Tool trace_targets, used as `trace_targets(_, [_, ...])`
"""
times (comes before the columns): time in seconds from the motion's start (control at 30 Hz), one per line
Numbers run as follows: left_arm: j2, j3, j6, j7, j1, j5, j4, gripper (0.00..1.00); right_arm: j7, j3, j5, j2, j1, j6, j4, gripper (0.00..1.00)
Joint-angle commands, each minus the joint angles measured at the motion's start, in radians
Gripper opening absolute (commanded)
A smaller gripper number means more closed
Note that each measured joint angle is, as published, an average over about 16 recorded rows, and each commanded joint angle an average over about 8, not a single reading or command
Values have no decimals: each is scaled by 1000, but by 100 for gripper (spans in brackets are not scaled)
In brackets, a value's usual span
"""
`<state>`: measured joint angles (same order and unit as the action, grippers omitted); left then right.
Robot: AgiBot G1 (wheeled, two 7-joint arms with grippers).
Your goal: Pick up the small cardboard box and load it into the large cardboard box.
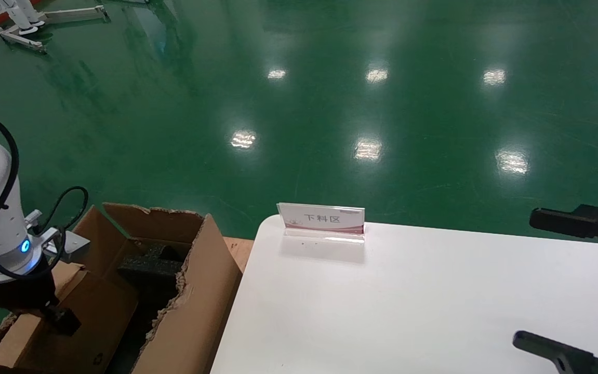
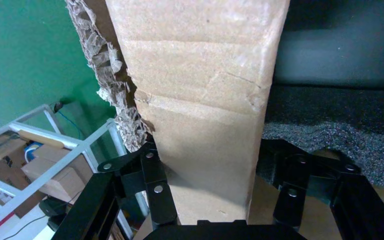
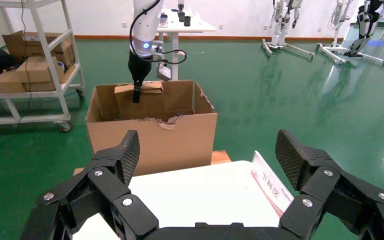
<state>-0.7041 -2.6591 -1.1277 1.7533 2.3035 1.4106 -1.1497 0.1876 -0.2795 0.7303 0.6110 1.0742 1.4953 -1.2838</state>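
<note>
The large cardboard box (image 1: pixel 195 296) with ragged flaps and black foam (image 1: pixel 148 270) stands on the floor left of the table; it also shows in the right wrist view (image 3: pixel 155 142). My left gripper (image 1: pixel 57 317) is shut on the small cardboard box (image 1: pixel 78 317) and holds it inside the large box's opening. In the left wrist view the small box (image 2: pixel 205 115) fills the space between the jaws of the left gripper (image 2: pixel 212 150), with the ragged flap (image 2: pixel 115 95) and foam (image 2: pixel 330 130) beside it. My right gripper (image 1: pixel 525 279) is open and empty over the table's right side.
A white table (image 1: pixel 408 311) carries a small sign stand (image 1: pixel 321 221) at its far edge. A wooden pallet (image 1: pixel 239 246) lies under the large box. A metal shelf rack (image 3: pixel 30 70) with cartons stands beyond the large box. Green floor surrounds everything.
</note>
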Motion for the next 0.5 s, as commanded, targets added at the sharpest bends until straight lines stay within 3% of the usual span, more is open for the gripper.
trace_targets(0.03, [0,1,4,0,-7,0,3,100,0,0,0,0,0,0,0,100])
trace_targets(0.5, [0,1,2,-1,-4,0,2,100,0,0,0,0,0,0,0,100])
